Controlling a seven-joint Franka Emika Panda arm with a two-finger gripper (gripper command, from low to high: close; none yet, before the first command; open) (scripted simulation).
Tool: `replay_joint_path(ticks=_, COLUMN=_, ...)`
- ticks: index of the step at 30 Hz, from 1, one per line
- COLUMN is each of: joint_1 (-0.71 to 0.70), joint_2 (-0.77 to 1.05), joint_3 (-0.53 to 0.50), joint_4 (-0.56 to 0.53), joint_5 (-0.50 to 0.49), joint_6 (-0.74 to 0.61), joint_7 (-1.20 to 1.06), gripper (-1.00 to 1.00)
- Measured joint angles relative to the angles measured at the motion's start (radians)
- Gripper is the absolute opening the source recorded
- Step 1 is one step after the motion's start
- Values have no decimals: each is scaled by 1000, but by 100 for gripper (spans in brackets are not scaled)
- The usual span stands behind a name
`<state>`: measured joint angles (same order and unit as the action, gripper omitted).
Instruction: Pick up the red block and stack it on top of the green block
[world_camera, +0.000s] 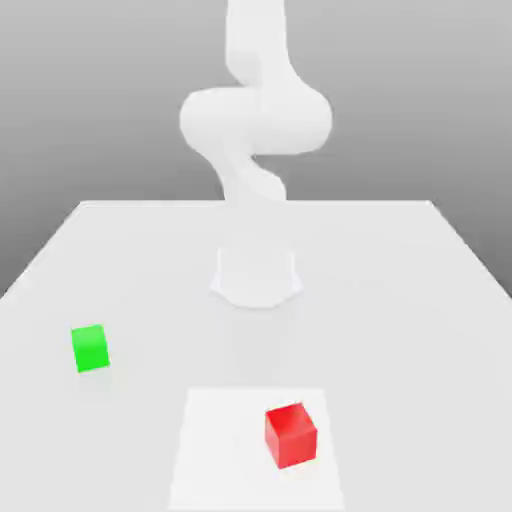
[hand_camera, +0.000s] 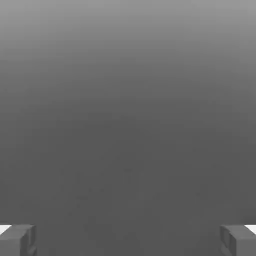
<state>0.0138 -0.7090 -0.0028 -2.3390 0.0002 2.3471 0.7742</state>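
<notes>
Nearest my exterior camera sits the red block (world_camera: 291, 436), resting on a slightly brighter square patch (world_camera: 215, 450) of the white table (world_camera: 400, 300), a little toward that view's right. My claw (hand_camera: 128, 240) is released: in the hand view its two fingertips (hand_camera: 17, 240) stand at opposite edges with a wide gap and nothing between them, facing plain grey. The arm (world_camera: 255, 120) is raised above its base (world_camera: 256, 277), so I judge both blocks lie well below and apart from the claw. The green block (world_camera: 90, 348) rests on the table toward the exterior view's left, well apart from the red one. Nothing is grasped yet; I judge the wide gap suits dropping over the red block first.
</notes>
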Motion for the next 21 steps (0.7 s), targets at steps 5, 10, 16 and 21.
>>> replay_joint_path(ticks=5, joint_1=28, joint_2=188, joint_3=-6, joint_4=-80, joint_5=1, joint_6=97, joint_7=-54, gripper=0)
replay_joint_path(ticks=10, joint_1=50, joint_2=369, joint_3=-6, joint_4=-158, joint_5=5, joint_6=191, joint_7=-108, gripper=0)
replay_joint_path(ticks=16, joint_1=74, joint_2=587, joint_3=-4, joint_4=-251, joint_5=6, joint_6=304, joint_7=-170, gripper=0)
replay_joint_path(ticks=21, joint_1=89, joint_2=768, joint_3=4, joint_4=-324, joint_5=1, joint_6=400, joint_7=-215, gripper=0)
